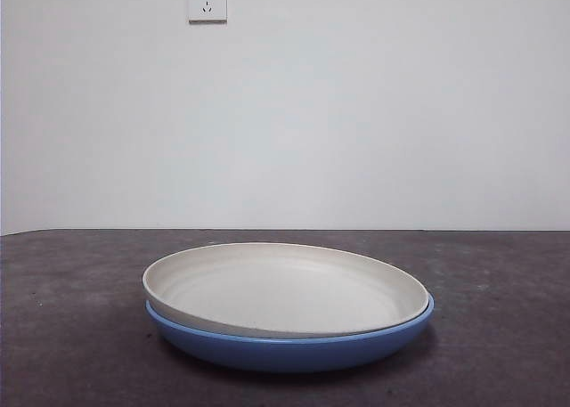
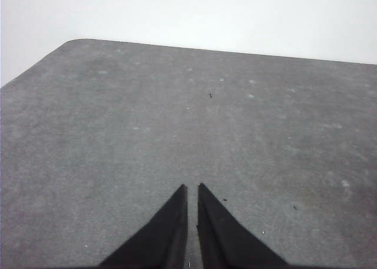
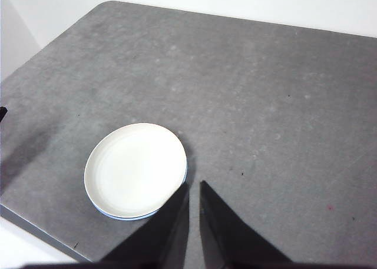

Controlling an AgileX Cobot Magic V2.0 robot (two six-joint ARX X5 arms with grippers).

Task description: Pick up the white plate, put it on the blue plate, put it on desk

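**White plate sits in the blue plate**

We see the big round matte cream-white plate (image 1: pixel 285 287) resting inside the shiny round blue plate (image 1: pixel 294 346), tipped a little to one side. Both sit on the dark grey flat surface (image 1: pixel 71 318). A white wall socket (image 1: pixel 207 2) hangs on the wall behind.

Our right claw (image 3: pixel 194 186) hangs high above the plates, its tips pressed together. Our left claw (image 2: pixel 192 189) is also pressed together, over bare surface, away from the plates.

We think the next job is lifting the white plate off. To do it well, we should spread the right claw, come down at the raised rim, pinch gently, and lift straight so the blue plate stays put.
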